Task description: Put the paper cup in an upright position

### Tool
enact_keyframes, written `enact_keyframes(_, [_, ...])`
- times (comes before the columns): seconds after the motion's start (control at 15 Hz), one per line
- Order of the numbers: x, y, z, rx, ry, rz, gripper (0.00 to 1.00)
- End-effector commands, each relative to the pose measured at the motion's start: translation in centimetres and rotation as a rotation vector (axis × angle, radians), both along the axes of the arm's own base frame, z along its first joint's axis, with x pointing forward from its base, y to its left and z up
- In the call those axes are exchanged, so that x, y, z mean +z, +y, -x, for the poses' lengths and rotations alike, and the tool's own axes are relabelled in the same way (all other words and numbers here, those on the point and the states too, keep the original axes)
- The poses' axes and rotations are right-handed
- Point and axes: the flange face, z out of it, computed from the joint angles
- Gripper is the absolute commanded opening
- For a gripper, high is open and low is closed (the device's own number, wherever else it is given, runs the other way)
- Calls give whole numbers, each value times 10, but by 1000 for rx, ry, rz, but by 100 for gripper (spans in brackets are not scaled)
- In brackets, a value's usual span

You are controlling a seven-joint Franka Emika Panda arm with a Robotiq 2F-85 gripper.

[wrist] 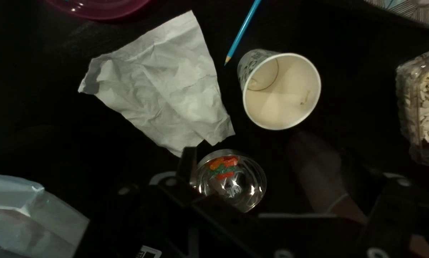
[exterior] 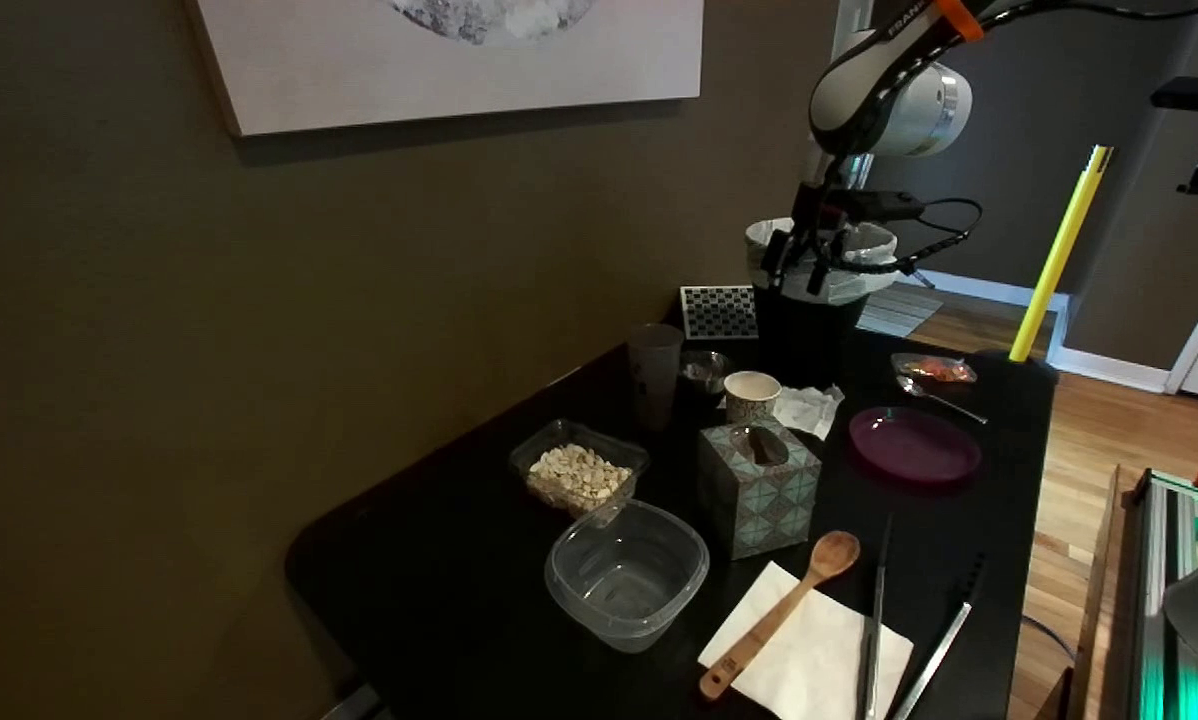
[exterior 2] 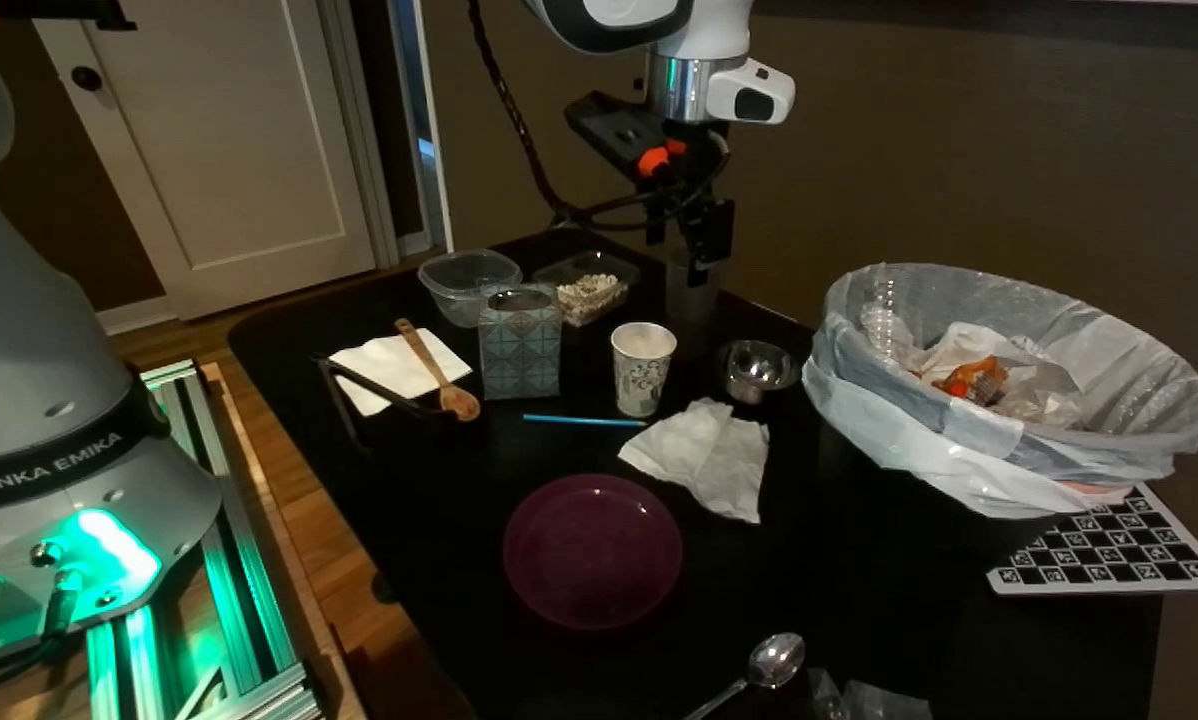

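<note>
The paper cup is white with a grey pattern and stands upright on the black table, mouth up. In an exterior view it stands beside the tissue box and a crumpled napkin. In the wrist view its open mouth and bare inside show, beyond my fingers. My gripper hangs well above the table, apart from the cup; it also shows in an exterior view. In the wrist view its fingers are spread wide and hold nothing.
A metal bowl with candies and a tall translucent tumbler lie below my gripper. A tissue box, crumpled napkin, blue pencil, purple plate and lined bin stand around. Oat-like flakes fill a clear container.
</note>
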Motion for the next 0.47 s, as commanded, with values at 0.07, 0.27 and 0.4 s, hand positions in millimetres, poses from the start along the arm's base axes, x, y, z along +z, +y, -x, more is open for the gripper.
enact_keyframes(0.07, [6, 0, 1, -15, 7, -15, 100])
enact_keyframes(0.27, [11, 0, 2, -28, 9, -24, 100])
enact_keyframes(0.4, [11, 0, 2, -29, 8, -25, 100])
